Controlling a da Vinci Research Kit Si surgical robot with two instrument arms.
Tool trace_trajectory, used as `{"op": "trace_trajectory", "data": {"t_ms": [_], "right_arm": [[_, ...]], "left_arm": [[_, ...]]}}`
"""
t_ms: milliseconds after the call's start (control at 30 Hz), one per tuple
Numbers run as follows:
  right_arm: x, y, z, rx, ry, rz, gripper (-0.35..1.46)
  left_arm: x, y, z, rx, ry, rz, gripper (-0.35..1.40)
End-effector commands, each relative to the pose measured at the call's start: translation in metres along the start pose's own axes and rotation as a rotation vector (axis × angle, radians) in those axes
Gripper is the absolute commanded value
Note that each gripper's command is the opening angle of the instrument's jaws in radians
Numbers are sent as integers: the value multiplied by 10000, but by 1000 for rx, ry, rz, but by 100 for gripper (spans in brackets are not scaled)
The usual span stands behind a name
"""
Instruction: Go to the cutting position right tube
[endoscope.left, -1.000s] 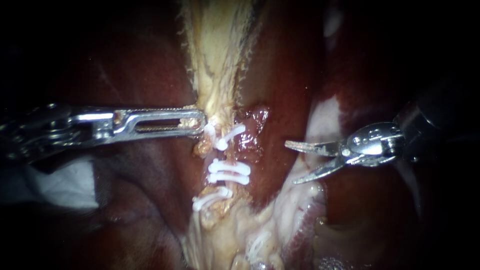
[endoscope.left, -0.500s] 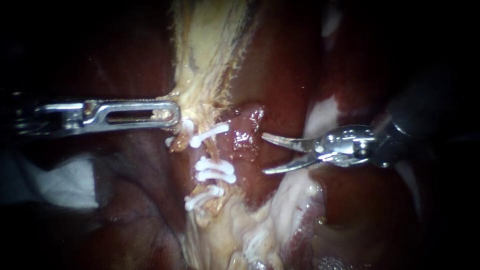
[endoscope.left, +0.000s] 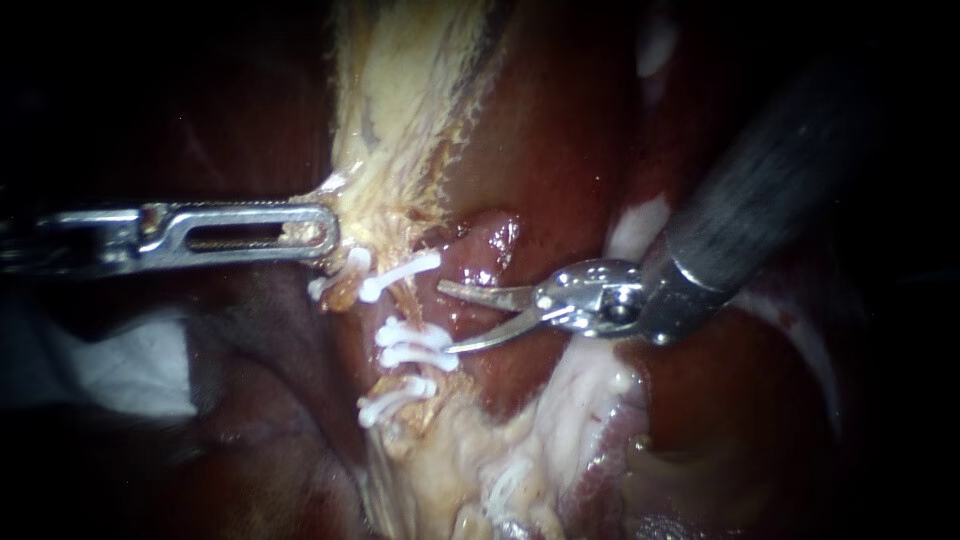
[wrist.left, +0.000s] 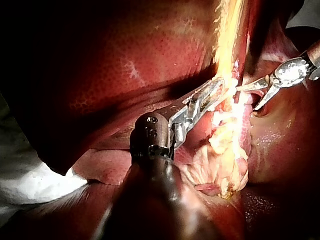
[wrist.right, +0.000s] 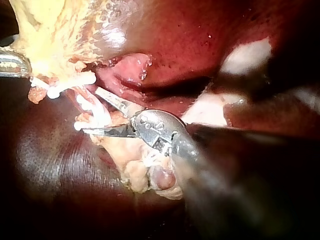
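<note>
1. The right instrument (endoscope.left: 444, 318) has come in from well off to the clipped tube (endoscope.left: 404, 305). Its hand is released, blades apart, holding nothing.
2. The tube lies just ahead of the tips, with the upper clip (endoscope.left: 400, 272) beside one blade and the middle clips (endoscope.left: 418, 346) at the other.
3. The left instrument (endoscope.left: 322, 230) stays clenched on pale tissue (endoscope.left: 400, 120).
4. The cutting position looks nearly reached; the tube is not yet between the blades.

Light falls brightest at the middle and fades to near black toward the edges. A white sheet (endoscope.left: 125, 365), perhaps cloth or gauze, lies at the endoscope view's left edge, half in shadow.
</note>
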Motion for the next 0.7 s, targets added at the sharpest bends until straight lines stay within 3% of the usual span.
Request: {"op": "trace_trajectory", "data": {"t_ms": [33, 700], "right_arm": [[-1, 1, 3, 6, -2, 2, 132], [10, 13, 28, 34, -10, -1, 129]], "left_arm": [[0, -1, 0, -1, 0, 0, -35], [1, -3, 0, -2, -1, -1, -35]]}}
